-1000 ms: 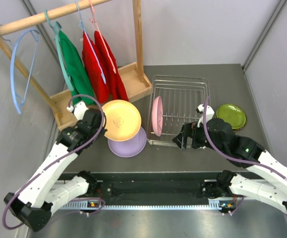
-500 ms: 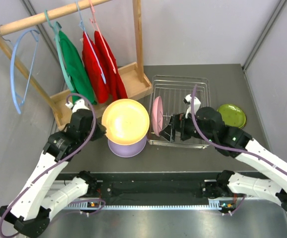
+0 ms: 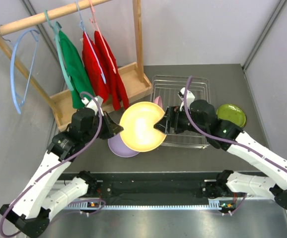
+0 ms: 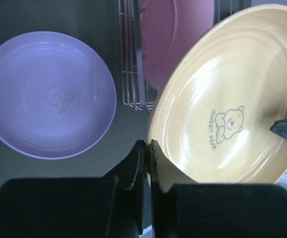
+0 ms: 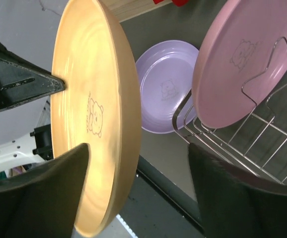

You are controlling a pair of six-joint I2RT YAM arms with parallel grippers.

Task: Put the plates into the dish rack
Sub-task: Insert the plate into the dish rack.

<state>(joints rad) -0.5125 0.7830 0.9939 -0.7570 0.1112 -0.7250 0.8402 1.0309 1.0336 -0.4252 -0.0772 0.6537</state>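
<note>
Left fingers point(image 4: 136, 166) pinched shut on the rim of the orange-tan plate point(image 4: 223, 124), holding it tilted midair just beside the dish rack point(image 3: 193, 94). Right fingers point(image 5: 233, 198) open, straddling the opposite rim. Likely a handover, so right can slot it beside the racked pink plate point(image 5: 233, 64).

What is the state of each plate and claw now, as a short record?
left claw: shut on rim of orange-tan round plastic plate, held tilted
right claw: open, astride that plate's opposite rim
pink round plastic plate: upright in silver wire dish rack
lavender round plate: lying flat, left of rack
lime green round plate: flat, right of rack
</note>
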